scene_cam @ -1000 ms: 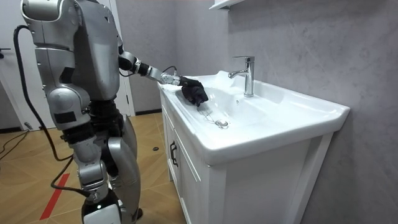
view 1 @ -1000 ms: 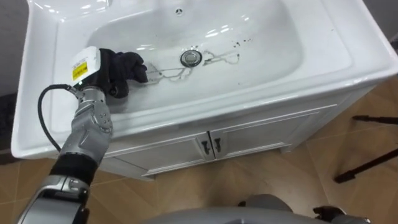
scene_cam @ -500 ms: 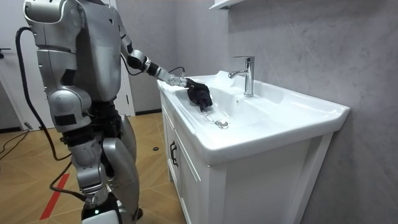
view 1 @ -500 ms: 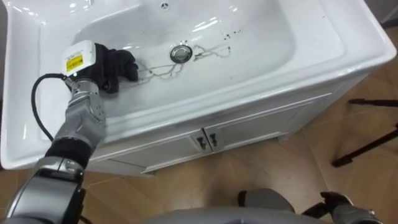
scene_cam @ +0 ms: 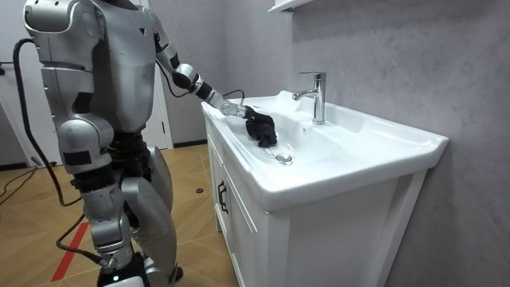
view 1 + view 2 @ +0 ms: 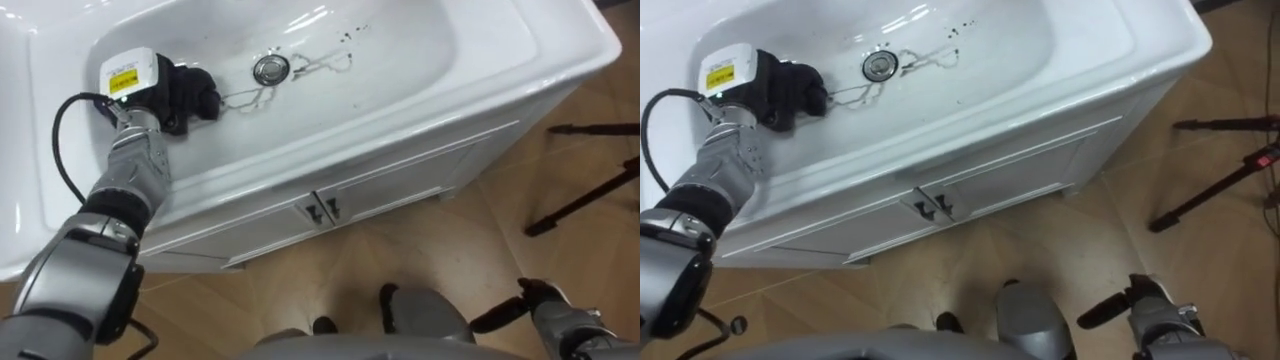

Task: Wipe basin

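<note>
left eye view looks down on a white basin (image 6: 420, 115) set on a white cabinet (image 6: 400, 195) whose two doors meet at a pair of small dark handles (image 6: 322, 211). the left hand (image 6: 160, 92) reaches over the front rim and lies on the sloping inner wall of the bowl, left of the round metal drain (image 6: 268, 68). it seems to be clenched round a dark cloth (image 6: 197, 97), though black fingers and black fabric are hard to tell apart from above. the cloth is bunched against the porcelain, near the drain but not touching it. thin dark squiggles and specks (image 6: 325, 62) run from just beside the cloth, past the drain and on to its right. the right hand (image 6: 548, 305) hangs low at the lower right, over the wooden floor (image 6: 450, 270) and well apart from the basin; whether it is clenched or released i cannot tell. black tripod legs (image 6: 585, 200) stand on the floor at the right edge. room view has the robot standing upright at the cabinet's front, on the room view's left, one arm stretched out to the bowl, with a chrome tap (image 5: 317, 96) upright on the basin's far rim.
</note>
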### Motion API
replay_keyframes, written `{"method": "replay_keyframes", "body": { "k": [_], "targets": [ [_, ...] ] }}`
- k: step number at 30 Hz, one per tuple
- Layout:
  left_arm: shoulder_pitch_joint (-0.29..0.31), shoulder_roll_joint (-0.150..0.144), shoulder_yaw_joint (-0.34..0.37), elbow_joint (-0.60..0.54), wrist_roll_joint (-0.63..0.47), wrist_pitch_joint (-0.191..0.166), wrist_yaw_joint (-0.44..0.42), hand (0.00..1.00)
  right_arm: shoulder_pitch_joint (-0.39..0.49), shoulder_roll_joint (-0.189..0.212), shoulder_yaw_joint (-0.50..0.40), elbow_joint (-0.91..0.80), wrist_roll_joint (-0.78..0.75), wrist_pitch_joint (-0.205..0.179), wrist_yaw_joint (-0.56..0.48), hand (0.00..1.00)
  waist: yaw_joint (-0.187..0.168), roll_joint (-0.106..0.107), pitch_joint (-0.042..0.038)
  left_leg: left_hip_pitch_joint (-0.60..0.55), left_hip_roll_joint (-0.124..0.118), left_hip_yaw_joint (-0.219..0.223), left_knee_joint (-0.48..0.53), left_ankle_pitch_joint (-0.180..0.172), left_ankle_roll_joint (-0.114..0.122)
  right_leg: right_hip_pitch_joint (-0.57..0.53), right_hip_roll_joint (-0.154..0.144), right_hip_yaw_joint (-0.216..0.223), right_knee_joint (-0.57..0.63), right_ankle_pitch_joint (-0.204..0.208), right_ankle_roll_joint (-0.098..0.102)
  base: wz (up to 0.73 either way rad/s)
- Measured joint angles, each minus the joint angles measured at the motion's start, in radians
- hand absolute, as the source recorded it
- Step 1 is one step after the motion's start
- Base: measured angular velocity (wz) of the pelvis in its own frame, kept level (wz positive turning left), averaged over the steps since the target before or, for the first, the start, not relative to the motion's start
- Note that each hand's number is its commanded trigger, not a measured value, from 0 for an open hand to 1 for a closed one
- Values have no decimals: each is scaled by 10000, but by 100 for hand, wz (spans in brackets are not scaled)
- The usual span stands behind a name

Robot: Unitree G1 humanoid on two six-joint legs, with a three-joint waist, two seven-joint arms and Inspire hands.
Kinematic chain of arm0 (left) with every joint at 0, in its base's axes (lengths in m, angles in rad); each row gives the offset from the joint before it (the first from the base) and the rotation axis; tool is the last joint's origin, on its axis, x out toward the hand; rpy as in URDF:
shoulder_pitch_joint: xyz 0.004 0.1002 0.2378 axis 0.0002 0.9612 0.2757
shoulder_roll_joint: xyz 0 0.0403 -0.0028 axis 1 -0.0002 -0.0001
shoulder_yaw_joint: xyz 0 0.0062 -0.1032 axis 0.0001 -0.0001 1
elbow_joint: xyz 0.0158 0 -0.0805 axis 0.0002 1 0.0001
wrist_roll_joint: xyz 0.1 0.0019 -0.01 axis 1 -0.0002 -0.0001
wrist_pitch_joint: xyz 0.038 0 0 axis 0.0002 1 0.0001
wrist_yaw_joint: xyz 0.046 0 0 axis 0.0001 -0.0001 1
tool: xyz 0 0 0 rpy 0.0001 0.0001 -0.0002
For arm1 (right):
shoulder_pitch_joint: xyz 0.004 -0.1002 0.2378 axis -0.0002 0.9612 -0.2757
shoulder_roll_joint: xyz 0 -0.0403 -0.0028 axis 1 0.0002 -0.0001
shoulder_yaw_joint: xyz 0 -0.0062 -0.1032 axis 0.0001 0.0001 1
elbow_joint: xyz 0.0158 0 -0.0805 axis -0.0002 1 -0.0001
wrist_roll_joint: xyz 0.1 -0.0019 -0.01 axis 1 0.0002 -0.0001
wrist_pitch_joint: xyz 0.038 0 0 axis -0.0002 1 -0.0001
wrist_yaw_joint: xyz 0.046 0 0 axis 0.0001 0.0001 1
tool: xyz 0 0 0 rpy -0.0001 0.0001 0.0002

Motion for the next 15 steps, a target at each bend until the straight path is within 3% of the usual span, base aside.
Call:
{"method": "replay_keyframes", "body": {
  "k": [5, 15],
  "targets": [
    [-200, -19, -510, 185, -109, 39, -23, 100, -9, -78, 19, 9, 297, -15, -76, 0, -30, 27, 27, -104, -15, 13, 38, 5, -1, -166, -14, 24, 128, -24, -32, -1],
    [-236, -50, -763, 251, -741, 30, -214, 100, 4, -146, 396, -14, 1051, -70, -67, 0, -324, -1, 50, -93, -134, 193, 35, 79, 79, -259, -169, 28, 347, -122, 21, 1]
  ]
}}
